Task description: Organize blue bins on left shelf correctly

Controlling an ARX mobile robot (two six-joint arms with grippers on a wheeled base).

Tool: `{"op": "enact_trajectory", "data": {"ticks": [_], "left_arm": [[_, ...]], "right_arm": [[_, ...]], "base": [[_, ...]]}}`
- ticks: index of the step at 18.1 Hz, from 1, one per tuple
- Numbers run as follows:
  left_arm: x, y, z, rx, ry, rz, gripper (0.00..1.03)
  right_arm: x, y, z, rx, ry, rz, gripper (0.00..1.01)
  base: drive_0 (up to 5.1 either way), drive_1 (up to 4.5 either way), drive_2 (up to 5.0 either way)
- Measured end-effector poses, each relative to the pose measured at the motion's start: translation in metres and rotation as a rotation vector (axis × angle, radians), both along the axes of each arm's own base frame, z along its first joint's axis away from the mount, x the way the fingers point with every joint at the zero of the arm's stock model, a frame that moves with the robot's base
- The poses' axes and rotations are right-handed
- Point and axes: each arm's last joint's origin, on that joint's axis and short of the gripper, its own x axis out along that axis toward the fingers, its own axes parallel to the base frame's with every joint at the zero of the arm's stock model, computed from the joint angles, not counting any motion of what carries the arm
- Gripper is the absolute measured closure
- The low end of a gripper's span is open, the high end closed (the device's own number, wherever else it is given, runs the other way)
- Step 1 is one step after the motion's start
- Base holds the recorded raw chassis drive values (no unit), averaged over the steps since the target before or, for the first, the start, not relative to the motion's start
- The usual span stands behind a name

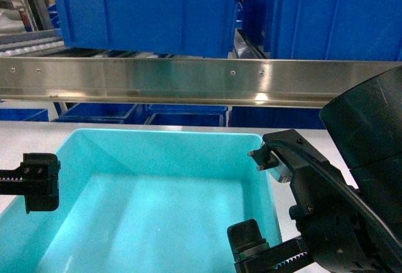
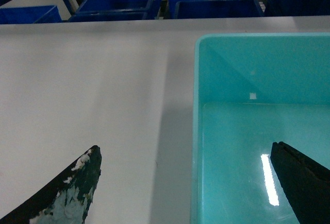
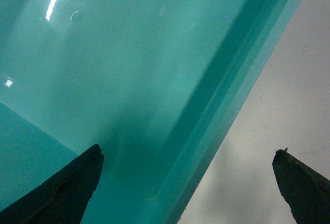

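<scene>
Your turquoise bin (image 1: pixel 157 216) sits on the white tabletop (image 2: pixel 82 90) below the steel shelf rail (image 1: pixel 188 81); left pincer (image 2: pixel 193 183) and right pincer (image 3: pixel 188 183) gape, each straddling a bin wall.

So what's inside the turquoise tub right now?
Nothing visible: the turquoise tub shows only bare floor and glare. Its near end is out of frame, and the grippers cover some floor.

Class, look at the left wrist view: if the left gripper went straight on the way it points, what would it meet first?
Probably the left wall of the turquoise bin: the open left gripper straddles it, one finger over the white table, the other inside. Depth is unclear.
</scene>
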Motion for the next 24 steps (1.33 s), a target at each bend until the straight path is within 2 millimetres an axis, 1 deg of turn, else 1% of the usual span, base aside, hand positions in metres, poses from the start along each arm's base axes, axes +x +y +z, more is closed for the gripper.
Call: {"op": "enact_trajectory", "data": {"ticks": [4, 6, 8, 11, 12, 14, 16, 18, 19, 20, 21, 22, 23, 24], "left_arm": [[-0.001, -0.001, -0.001, 0.002, 0.005, -0.002, 0.05], [-0.007, -0.002, -0.008, 0.01, 0.037, 0.004, 0.05], [-0.01, 0.002, -0.021, 0.002, 0.1, 0.034, 0.05], [-0.012, 0.004, -0.024, 0.002, 0.122, 0.066, 0.05], [-0.012, 0.003, -0.026, -0.004, 0.133, 0.064, 0.05], [-0.013, -0.001, -0.037, -0.011, 0.193, 0.051, 0.05], [-0.01, -0.008, -0.043, -0.026, 0.242, 0.015, 0.05], [-0.01, -0.01, -0.043, -0.033, 0.242, 0.004, 0.05], [-0.01, -0.01, -0.043, -0.032, 0.243, 0.004, 0.08], [-0.01, -0.01, -0.043, -0.032, 0.242, 0.004, 0.18], [-0.01, -0.009, -0.043, -0.032, 0.242, 0.006, 0.56], [-0.01, -0.009, -0.042, -0.032, 0.242, 0.005, 0.67], [-0.01, -0.009, -0.042, -0.035, 0.24, 0.007, 0.8], [-0.01, -0.01, -0.042, -0.04, 0.236, 0.008, 0.89]], "right_arm": [[0.0, 0.0, 0.0, 0.009, 0.007, -0.001, 0.03], [0.0, 0.0, 0.0, 0.009, 0.007, -0.001, 0.03], [0.0, 0.0, 0.001, 0.011, 0.008, 0.001, 0.03], [0.0, 0.0, 0.0, 0.012, 0.008, 0.0, 0.03], [-0.001, 0.001, 0.0, 0.013, 0.009, 0.001, 0.03], [-0.001, 0.0, 0.0, 0.014, 0.01, -0.003, 0.03], [-0.001, 0.0, 0.0, 0.015, 0.011, -0.005, 0.03], [-0.001, 0.0, 0.0, 0.015, 0.011, -0.005, 0.04], [-0.001, 0.0, 0.0, 0.015, 0.011, -0.005, 0.15], [-0.001, 0.0, 0.001, 0.015, 0.011, -0.005, 0.26], [-0.001, 0.0, 0.0, 0.017, 0.012, -0.005, 0.64], [-0.001, 0.001, 0.0, 0.021, 0.014, -0.004, 0.75], [0.0, 0.0, 0.001, 0.027, 0.014, -0.04, 0.86], [0.001, 0.0, 0.001, 0.029, 0.014, -0.07, 0.92]], "base": [[0.0, 0.0, 0.0], [0.0, 0.0, 0.0], [0.0, 0.0, 0.0], [0.0, 0.0, 0.0], [0.0, 0.0, 0.0], [0.0, 0.0, 0.0], [0.0, 0.0, 0.0], [0.0, 0.0, 0.0], [0.0, 0.0, 0.0], [0.0, 0.0, 0.0], [0.0, 0.0, 0.0], [0.0, 0.0, 0.0], [0.0, 0.0, 0.0], [0.0, 0.0, 0.0]]}}
